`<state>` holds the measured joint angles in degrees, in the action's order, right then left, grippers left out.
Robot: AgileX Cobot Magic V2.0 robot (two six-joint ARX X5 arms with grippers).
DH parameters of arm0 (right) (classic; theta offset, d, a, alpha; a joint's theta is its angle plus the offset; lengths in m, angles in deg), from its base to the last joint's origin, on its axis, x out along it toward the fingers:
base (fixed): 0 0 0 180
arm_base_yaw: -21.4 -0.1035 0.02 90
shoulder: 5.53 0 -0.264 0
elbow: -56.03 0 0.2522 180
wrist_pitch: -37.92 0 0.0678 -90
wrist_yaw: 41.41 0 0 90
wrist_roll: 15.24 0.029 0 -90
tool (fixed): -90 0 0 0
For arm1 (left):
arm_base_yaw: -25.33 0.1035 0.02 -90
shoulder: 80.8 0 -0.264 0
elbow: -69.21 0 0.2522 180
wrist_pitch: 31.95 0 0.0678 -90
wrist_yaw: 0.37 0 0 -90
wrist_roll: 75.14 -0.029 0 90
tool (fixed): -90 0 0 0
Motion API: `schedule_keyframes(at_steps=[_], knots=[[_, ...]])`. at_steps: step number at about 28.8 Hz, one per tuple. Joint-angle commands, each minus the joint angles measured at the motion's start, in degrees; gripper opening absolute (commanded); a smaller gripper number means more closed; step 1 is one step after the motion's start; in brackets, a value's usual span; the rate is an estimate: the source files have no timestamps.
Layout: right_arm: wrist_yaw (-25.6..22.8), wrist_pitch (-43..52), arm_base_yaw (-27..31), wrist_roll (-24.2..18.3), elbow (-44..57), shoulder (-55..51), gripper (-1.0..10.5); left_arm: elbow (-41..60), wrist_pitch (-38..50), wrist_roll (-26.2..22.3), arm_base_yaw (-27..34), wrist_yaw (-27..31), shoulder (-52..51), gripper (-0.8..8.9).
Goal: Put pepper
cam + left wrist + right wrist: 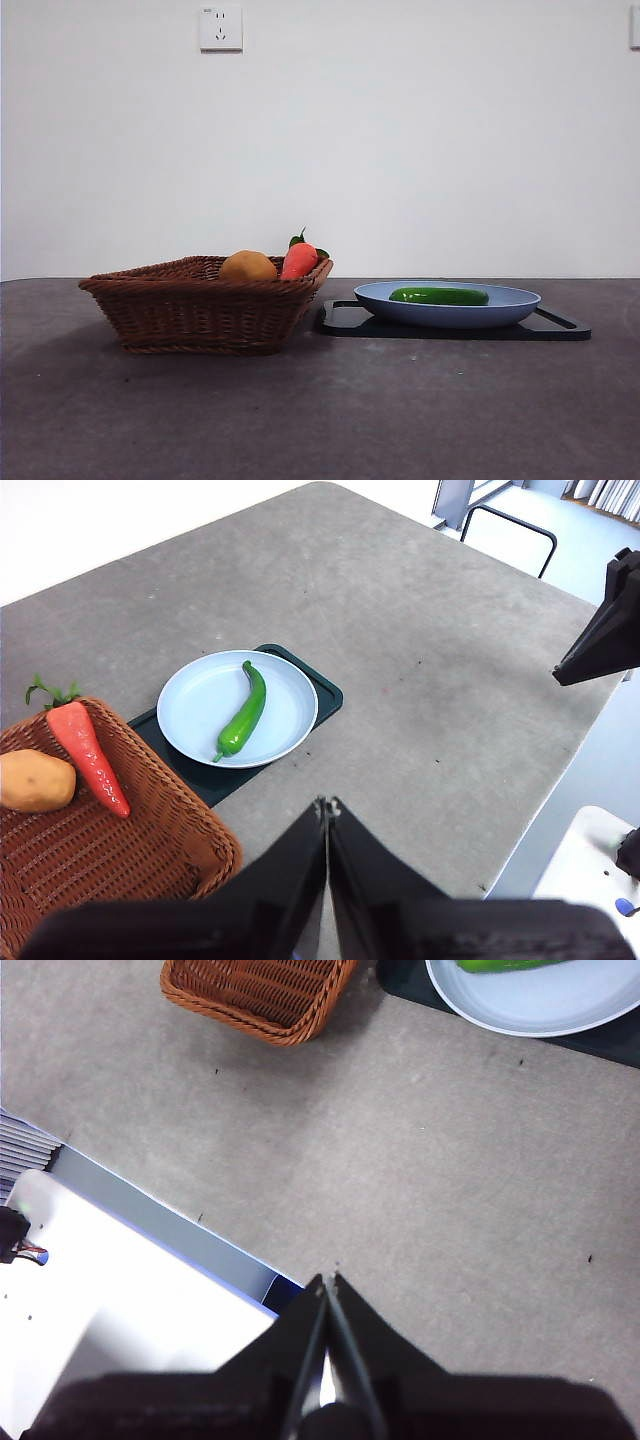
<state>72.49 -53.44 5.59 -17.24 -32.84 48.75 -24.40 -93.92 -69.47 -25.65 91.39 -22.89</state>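
Already the pepper [243, 712] lies in the blue plate [190, 695]
Both grippers [327, 805] [326, 1280] hang closed, holding nothing; job looks done

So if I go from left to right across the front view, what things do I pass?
Wicker basket → round yellow-orange fruit in it → orange-red vegetable with green leaves → blue plate on the black tray, with the green pepper lying in it.
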Motion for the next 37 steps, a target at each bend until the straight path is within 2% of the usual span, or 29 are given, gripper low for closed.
schedule_keyframes(at_steps=[1,3,8,11,17,22,29,37], knots=[[-0.04,-0.87,-0.37,-0.44,-1.09,0.42,0.1,-1.2,0.55,0.28,-0.7,-0.37,0.44,0.08],[-0.04,-0.87,-0.37,-0.44,-1.09,0.42,0.1,-1.2,0.59,-3.06,-0.44,1.36,0.44,0.08],[-0.02,-0.87,-0.37,-0.44,-1.09,0.42,0.1,-1.16,5.55,-5.35,4.57,10.51,-0.61,0.08],[-0.02,-0.87,-0.37,-0.44,-1.09,0.42,0.1,-0.15,10.56,-8.26,11.37,8.35,-2.71,0.08],[-0.04,-0.87,-0.37,-0.44,-1.09,0.42,0.1,12.94,28.96,-9.53,28.65,-3.74,-13.42,0.08],[-0.02,-0.87,-0.37,-0.44,-1.09,0.42,0.1,27.98,42.4,-9.55,39.54,-4.79,-24.22,0.08],[-0.04,-0.87,-0.37,-0.44,-1.09,0.42,0.1,45.18,49.05,-9.25,47.65,-4.72,-36.24,0.08],[-0.04,-0.87,-0.37,-0.44,-1.09,0.42,0.1,62.31,50.53,-2.56,51.01,-4.81,-46.07,0.08]])
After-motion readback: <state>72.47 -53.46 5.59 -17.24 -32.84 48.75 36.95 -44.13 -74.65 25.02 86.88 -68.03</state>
